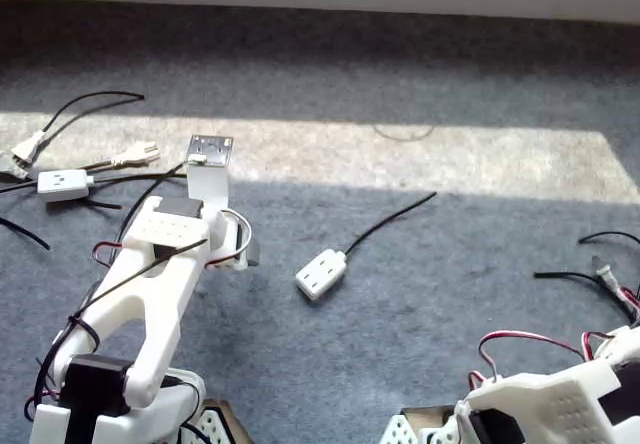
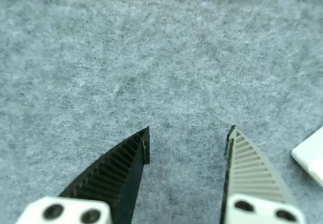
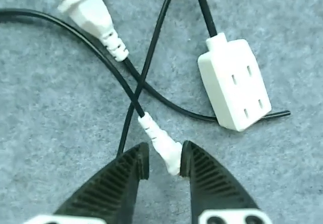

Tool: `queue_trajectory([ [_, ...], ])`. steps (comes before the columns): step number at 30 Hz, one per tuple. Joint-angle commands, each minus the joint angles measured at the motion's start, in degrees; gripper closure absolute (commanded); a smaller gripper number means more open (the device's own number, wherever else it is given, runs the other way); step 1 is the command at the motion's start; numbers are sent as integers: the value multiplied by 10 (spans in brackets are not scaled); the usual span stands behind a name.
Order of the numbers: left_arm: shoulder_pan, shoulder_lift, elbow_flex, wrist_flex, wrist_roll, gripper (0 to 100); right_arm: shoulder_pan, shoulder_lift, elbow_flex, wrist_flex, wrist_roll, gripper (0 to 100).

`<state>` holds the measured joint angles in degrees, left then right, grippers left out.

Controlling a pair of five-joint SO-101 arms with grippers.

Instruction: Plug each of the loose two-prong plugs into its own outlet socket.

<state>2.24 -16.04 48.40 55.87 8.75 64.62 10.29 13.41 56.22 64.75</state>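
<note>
My right gripper (image 3: 165, 146) is part open at a small white two-prong plug (image 3: 170, 159) that lies on the carpet, its black cord (image 3: 132, 114) running away from me. Beyond it are a second white plug (image 3: 91, 13) and a white outlet socket (image 3: 234, 82), their cords crossing. My left gripper (image 2: 187, 133) hangs open over bare carpet, with a white corner (image 2: 310, 153) at the view's edge. In the high view the left arm (image 1: 165, 254) stands just left of a white outlet socket (image 1: 320, 273). Another socket (image 1: 62, 183) and two plugs (image 1: 135, 154) (image 1: 30, 147) lie far left.
Grey carpet (image 1: 430, 294) covers the floor, with a sunlit band (image 1: 420, 159) across the back. Black cords (image 1: 590, 264) trail at the right edge near the right arm's base (image 1: 545, 404). The centre socket's cord (image 1: 390, 219) runs back and right.
</note>
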Motion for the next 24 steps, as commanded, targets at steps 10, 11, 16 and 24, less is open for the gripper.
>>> queue_trajectory([
  [10,-3,-14,-11,-7,6,752,18,29,-8,-27,10,915],
  [11,-3,-14,-11,-7,6,752,19,29,-9,-28,10,914],
  [16,-3,-15,-11,-7,6,752,26,19,-23,-28,10,848],
  [24,-3,-16,-11,-7,6,752,35,1,-31,-28,10,839],
])
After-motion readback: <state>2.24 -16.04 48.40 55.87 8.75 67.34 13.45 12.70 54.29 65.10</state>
